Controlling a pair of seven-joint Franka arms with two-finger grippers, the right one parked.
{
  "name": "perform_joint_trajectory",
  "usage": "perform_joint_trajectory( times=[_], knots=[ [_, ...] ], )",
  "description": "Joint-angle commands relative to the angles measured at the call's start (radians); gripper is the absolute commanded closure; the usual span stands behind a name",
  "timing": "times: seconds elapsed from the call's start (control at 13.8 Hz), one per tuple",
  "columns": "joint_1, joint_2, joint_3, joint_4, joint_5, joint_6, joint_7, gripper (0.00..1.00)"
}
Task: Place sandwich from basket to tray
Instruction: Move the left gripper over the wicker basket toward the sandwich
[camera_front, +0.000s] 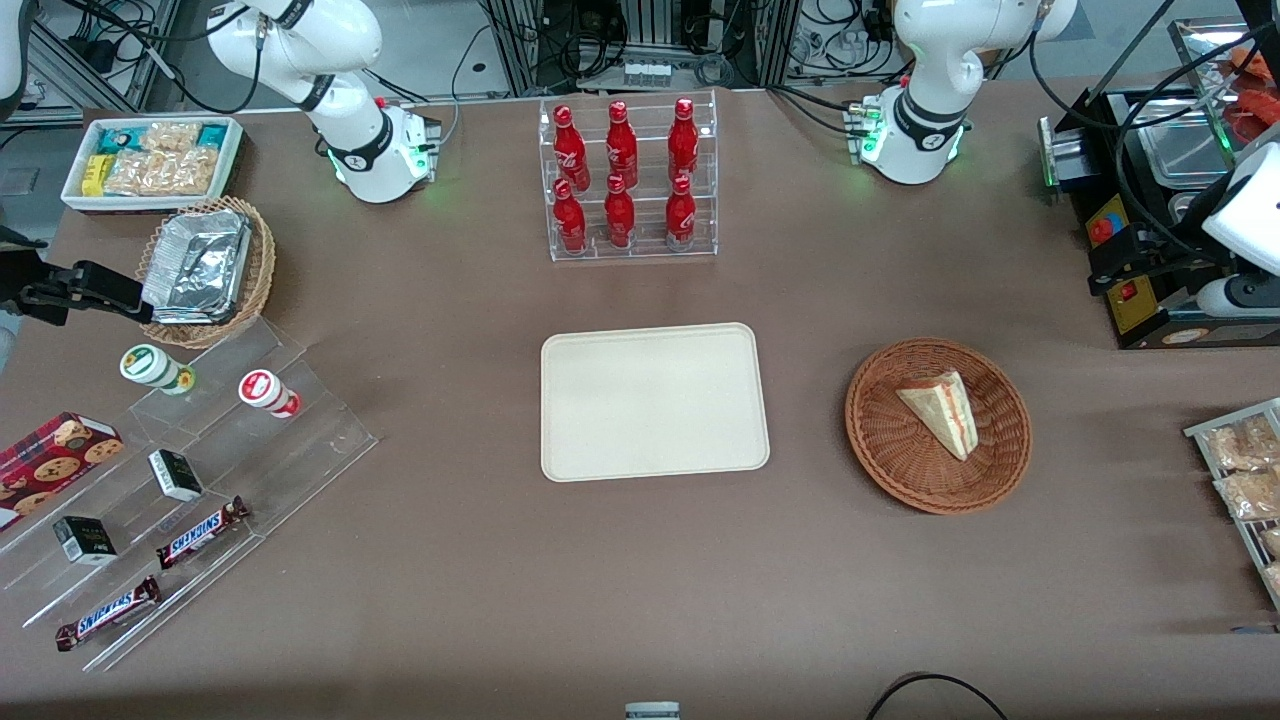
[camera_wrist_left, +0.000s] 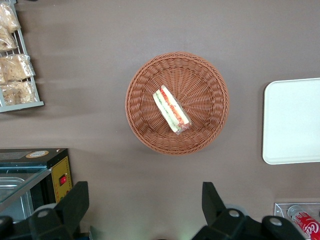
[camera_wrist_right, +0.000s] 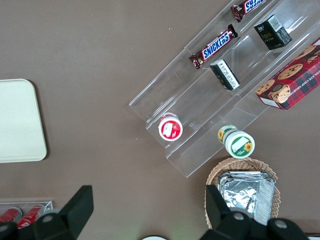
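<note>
The sandwich is lying in the basket, a reddish-brown wicker round sitting on the brown bench toward the working arm's end. In the left wrist view the sandwich is showing its layered cut edge, red-orange and green, and is resting roughly in the middle of the basket, not touching the rim. The tray is sitting flat mid-bench, beside the basket but apart from it, with bare bench between them; nothing is lying on it. The left arm's hand is hanging high above the bench, looking straight down on the basket, its two dark fingers standing wide apart and gripping nothing, well clear of the sandwich. In the front view that hand itself is not showing clearly. Farther from the front camera than the tray, a clear rack with six red bottles is standing upright. Toward the parked arm's end, a tan wicker basket with foil containers is sitting near a white box of snacks, and a clear stepped display is carrying Snickers bars, small dark boxes and two capped cups. Bagged snacks are lying at the working arm's edge of the bench.
</note>
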Motion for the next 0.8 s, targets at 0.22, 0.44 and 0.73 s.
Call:
perform_joint_trajectory(
  times=[0.22, 0.44, 0.73],
  knots=[
    [0.004, -0.011, -0.005, -0.018, -0.017, 0.012, 0.011, 0.0],
    [0.004, 0.007, -0.007, -0.047, -0.014, 0.035, 0.005, 0.0],
    [0.001, -0.034, -0.011, -0.352, -0.007, 0.332, -0.171, 0.0]
  ],
)
